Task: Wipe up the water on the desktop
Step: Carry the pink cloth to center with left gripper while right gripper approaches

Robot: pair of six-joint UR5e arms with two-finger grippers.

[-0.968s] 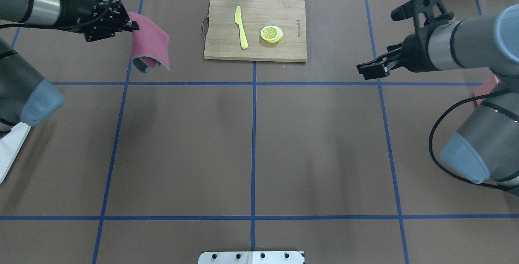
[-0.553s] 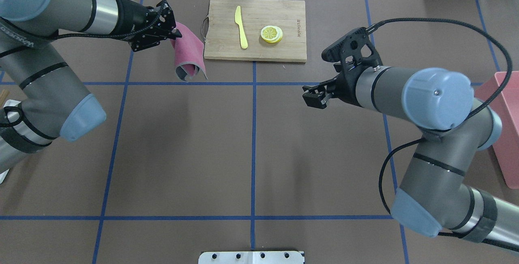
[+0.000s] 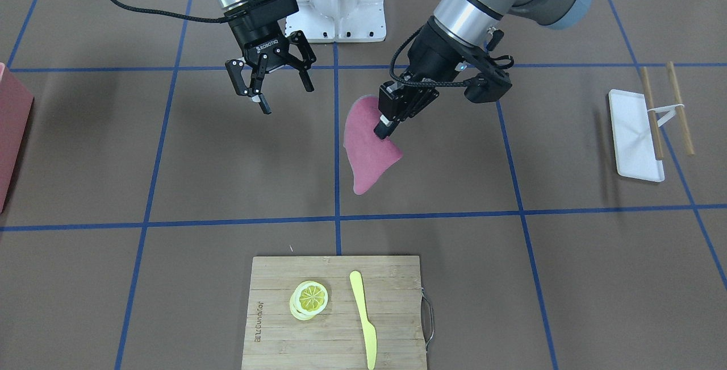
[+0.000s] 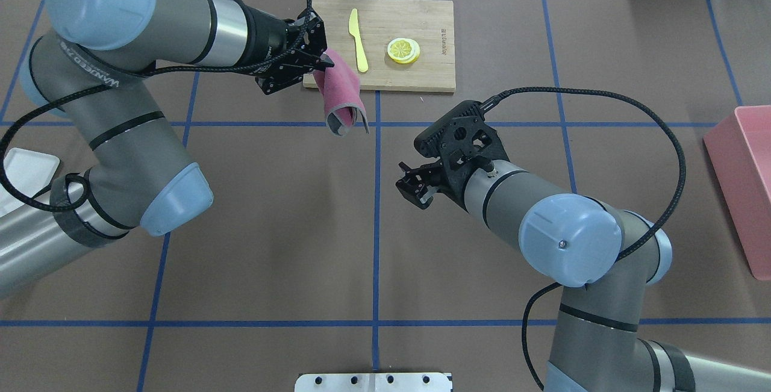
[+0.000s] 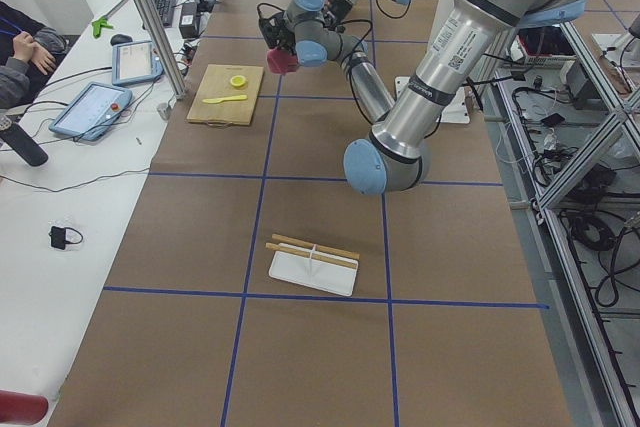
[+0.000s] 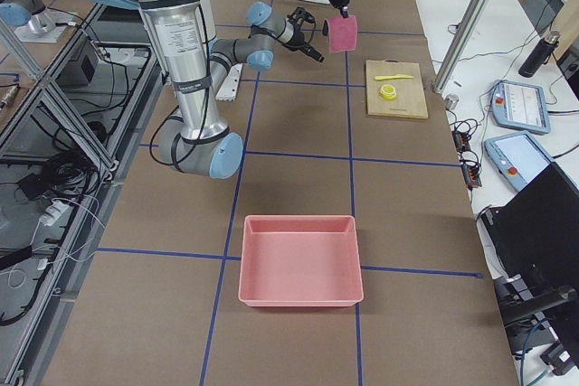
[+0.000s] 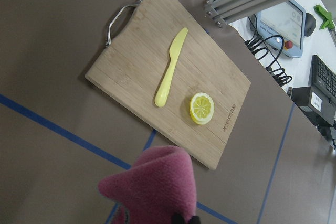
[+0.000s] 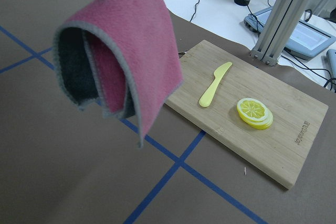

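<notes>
left gripper [image 3: 385,127] clamps a folded pink fleece cloth [image 3: 368,157] above the brown taped desktop [image 3: 227,165]; right gripper [image 3: 284,96] gapes wide.

One cloth [image 4: 340,88], one board [image 4: 433,73], one knife [image 4: 359,40] (yellow).

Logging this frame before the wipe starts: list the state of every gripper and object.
left gripper, shut on the pink cloth
pink cloth, folded, hanging clear of the desktop
right gripper, open, empty
knife, lying flat on cutting board
lemon slices, stacked on the board
pink bin, empty
</notes>
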